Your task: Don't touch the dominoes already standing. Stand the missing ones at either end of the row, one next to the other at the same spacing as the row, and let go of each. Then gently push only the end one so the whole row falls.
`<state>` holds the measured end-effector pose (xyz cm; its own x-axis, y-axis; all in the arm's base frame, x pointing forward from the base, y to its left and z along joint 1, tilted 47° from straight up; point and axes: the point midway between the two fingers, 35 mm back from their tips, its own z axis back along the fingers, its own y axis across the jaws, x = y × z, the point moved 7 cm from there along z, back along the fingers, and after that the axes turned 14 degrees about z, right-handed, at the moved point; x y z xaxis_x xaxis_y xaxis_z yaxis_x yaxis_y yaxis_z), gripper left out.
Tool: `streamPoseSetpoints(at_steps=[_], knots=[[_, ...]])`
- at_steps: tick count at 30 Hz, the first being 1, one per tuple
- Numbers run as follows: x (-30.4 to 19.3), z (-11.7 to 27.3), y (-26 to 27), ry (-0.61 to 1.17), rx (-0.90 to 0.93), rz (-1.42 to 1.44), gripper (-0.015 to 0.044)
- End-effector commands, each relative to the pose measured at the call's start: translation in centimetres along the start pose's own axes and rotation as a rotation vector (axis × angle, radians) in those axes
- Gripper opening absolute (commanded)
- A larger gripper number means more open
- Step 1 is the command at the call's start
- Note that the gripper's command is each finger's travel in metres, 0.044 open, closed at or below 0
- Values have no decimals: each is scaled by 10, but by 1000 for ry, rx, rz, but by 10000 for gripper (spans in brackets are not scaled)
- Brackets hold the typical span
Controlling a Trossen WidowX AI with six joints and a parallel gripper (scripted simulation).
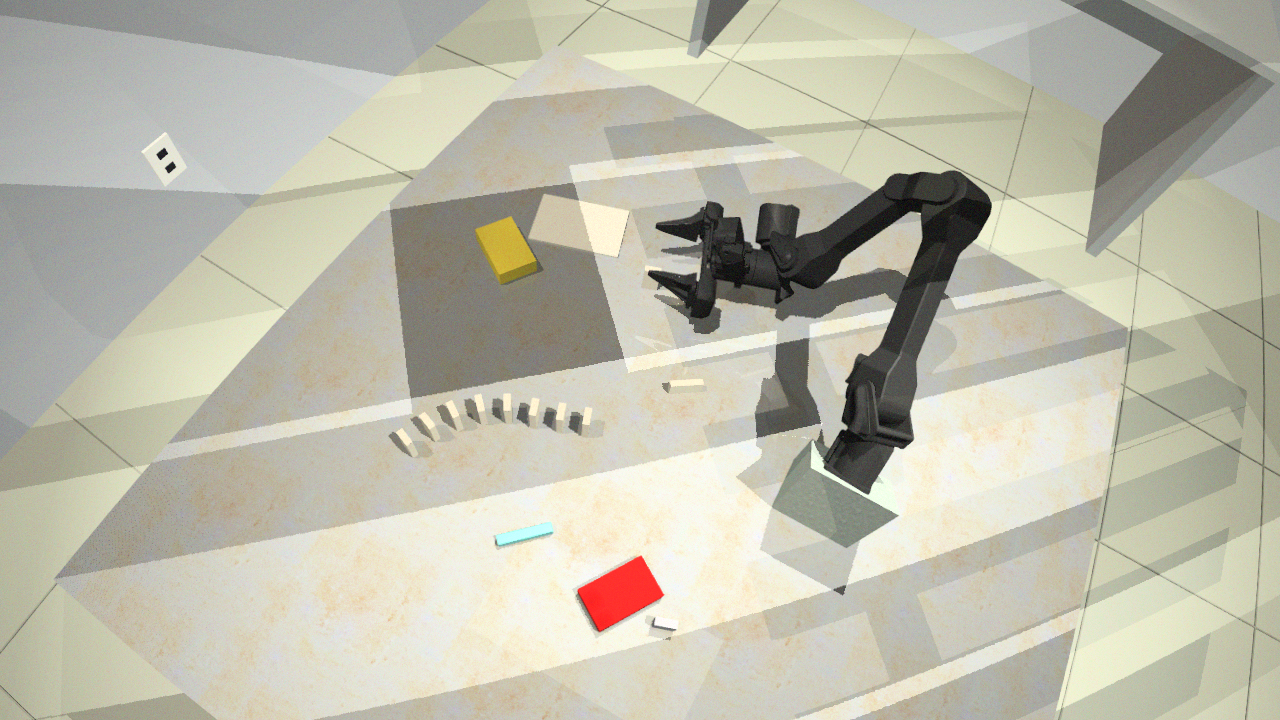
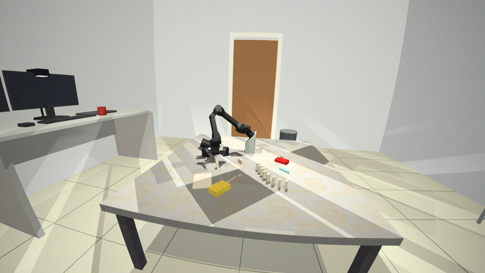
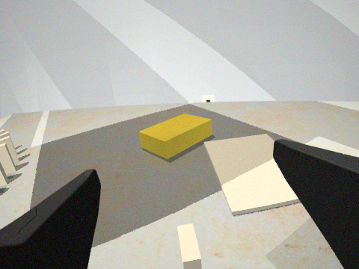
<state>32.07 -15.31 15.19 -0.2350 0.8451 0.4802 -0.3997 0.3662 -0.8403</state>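
Note:
Several cream dominoes stand in a curved row [image 1: 506, 407] [image 2: 268, 178], partly seen at the wrist view's left edge. My gripper [image 1: 654, 250] [image 2: 215, 154] [image 3: 188, 163] is wide open and empty, over the table on the yellow block's side of the row. A loose domino [image 1: 651, 269] [image 2: 217, 165] [image 3: 188, 242] is below the fingers, between them in the wrist view. It appears upright; its base is cut off in that view. Another cream domino [image 1: 687, 385] [image 2: 240, 161] lies on the table between the row and the arm's base.
A yellow block [image 1: 505, 249] [image 2: 219, 188] [image 3: 176, 132] and a flat cream plate [image 1: 580, 223] [image 2: 202, 181] [image 3: 258, 187] lie ahead of the gripper. Beyond the row lie a cyan bar [image 1: 524, 534] [image 2: 284, 170], a red block [image 1: 620, 593] [image 2: 281, 160] and a small whitish piece [image 1: 664, 624].

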Motion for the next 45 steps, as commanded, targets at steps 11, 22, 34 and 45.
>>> streamPoseSetpoints(at_steps=[11, 22, 34, 45], knots=[[-3, -34, -17, 385, 64, -608, 440], [31, -58, -42, 1129, -238, -1227, 440], [112, -96, -26, 1469, -873, -1227, 440], [112, -96, -26, 1469, -873, -1227, 440]])
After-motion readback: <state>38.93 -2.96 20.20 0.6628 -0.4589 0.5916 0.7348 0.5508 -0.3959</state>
